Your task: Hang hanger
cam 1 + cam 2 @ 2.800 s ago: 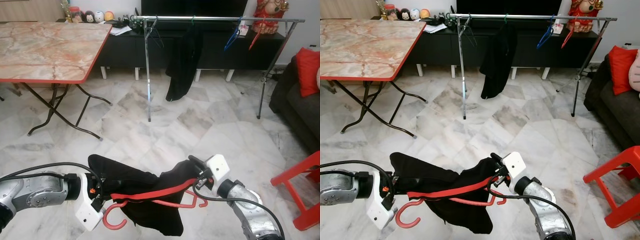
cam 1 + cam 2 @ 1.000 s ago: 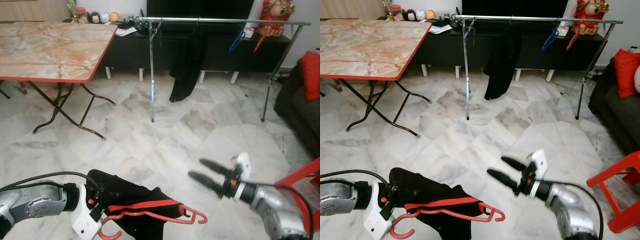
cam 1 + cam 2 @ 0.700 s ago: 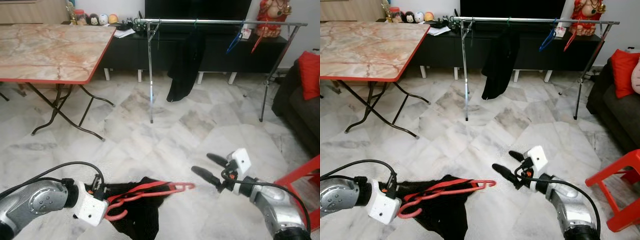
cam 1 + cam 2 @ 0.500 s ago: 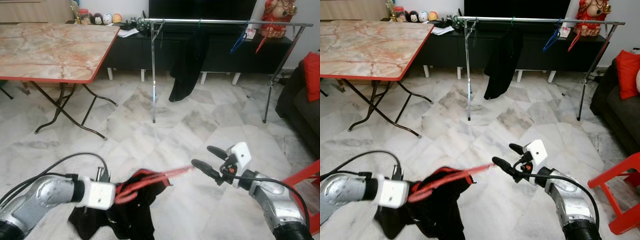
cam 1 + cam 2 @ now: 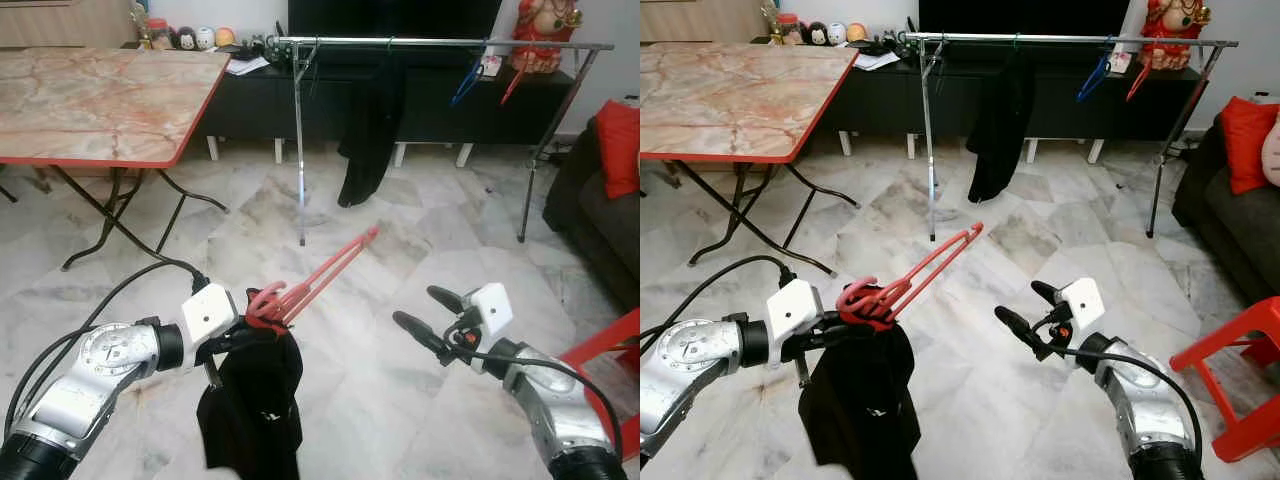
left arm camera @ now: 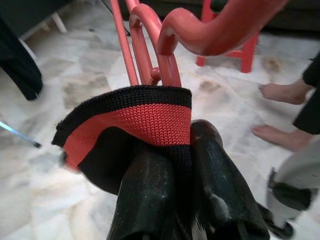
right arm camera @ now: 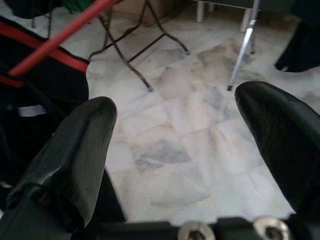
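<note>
Item: red hanger (image 5: 318, 275) partly in a black garment (image 5: 255, 395). Held by the left gripper (image 5: 232, 335), its two black fingers (image 6: 150, 195) closed tight on the garment's red-and-black knit collar where it wraps the hanger's neck; the hook curls just past the fingertips, the hanger's long bar angles up and away from them, and the cloth hangs slack below. Right gripper (image 5: 428, 318): fingers (image 7: 70, 150) spread wide, holding nothing, well apart from the hanger, with the bar's far end off to the left-finger side. Destination: clothes rail (image 5: 440, 42), far beyond both sets of fingertips across bare marble floor (image 5: 390, 240), already carrying a dark garment (image 5: 370, 130) and blue and red spare hangers (image 5: 468, 82). Status, as judged: garment is only partly on the hanger and lifted in one gripper; still to do are putting the hanger's other arm into the collar, the approach to the rail and hooking the hanger over it. Also present: folding table (image 5: 100, 100), red stool (image 5: 610, 350), a person's bare feet (image 6: 280, 115).
</note>
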Tool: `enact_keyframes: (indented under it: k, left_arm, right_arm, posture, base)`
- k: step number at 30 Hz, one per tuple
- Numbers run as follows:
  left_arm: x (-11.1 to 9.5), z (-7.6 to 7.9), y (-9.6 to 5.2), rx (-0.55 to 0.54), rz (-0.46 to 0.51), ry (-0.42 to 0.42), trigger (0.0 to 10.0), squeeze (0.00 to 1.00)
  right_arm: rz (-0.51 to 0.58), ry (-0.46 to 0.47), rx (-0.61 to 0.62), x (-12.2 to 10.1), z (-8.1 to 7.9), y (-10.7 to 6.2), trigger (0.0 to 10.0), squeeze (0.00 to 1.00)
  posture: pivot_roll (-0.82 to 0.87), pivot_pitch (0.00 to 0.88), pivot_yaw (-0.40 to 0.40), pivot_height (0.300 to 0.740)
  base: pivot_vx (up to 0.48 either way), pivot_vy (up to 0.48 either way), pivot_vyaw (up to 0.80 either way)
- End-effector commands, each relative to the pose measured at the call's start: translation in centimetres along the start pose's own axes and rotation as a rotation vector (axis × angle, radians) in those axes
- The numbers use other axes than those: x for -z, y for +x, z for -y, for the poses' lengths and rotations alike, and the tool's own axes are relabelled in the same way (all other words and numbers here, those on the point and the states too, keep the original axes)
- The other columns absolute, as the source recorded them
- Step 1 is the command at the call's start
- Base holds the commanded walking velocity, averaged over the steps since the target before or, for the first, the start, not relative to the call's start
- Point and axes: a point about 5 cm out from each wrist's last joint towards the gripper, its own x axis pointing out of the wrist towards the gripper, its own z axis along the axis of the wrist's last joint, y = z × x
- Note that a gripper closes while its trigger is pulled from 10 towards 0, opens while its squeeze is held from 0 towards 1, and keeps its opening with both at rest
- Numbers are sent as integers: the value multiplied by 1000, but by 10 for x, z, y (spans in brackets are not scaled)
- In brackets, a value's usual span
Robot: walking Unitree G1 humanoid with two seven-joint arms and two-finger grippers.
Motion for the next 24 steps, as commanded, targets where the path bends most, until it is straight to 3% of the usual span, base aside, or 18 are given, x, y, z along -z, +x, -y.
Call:
enact_keyframes:
  k: [1,6,8,14,18,21,24]
  left_arm:
    - [-11,0,-2,34,10,32,10000,0]
    - [-10,-4,-1,62,-87,84,10000,0]
    - [-3,-4,-3,98,-164,101,10000,0]
    - [7,-2,-6,181,-278,102,10000,0]
    - [7,-1,-5,231,-311,106,10000,0]
    - [-1,3,-3,299,-283,112,10000,0]
    - [-8,6,-1,330,-257,117,10000,0]
  right_arm:
    - [38,-31,-30,-11,-2,2,10000,0]
    - [89,-93,-145,-35,-5,5,10000,0]
    - [95,-119,-282,-47,-14,4,10000,0]
    - [-37,-257,-593,-58,-30,-6,10000,0]
    - [-105,-298,-692,-61,-31,-8,10000,0]
    - [-190,-353,-782,-60,-35,-7,10000,0]
    - [-207,-379,-823,-60,-41,-6,10000,0]
  posture:
    - [18,0,-48,740]
    - [16,0,-36,740]
    - [10,0,-32,740]
    - [12,0,-29,740]
    - [7,0,-31,740]
    - [7,0,-32,740]
    - [18,0,-39,740]
  base:
    - [0,0,0]
    - [0,0,0]
    - [0,0,0]
    - [0,0,0]
    - [0,0,0]
    - [0,0,0]
    - [0,0,0]
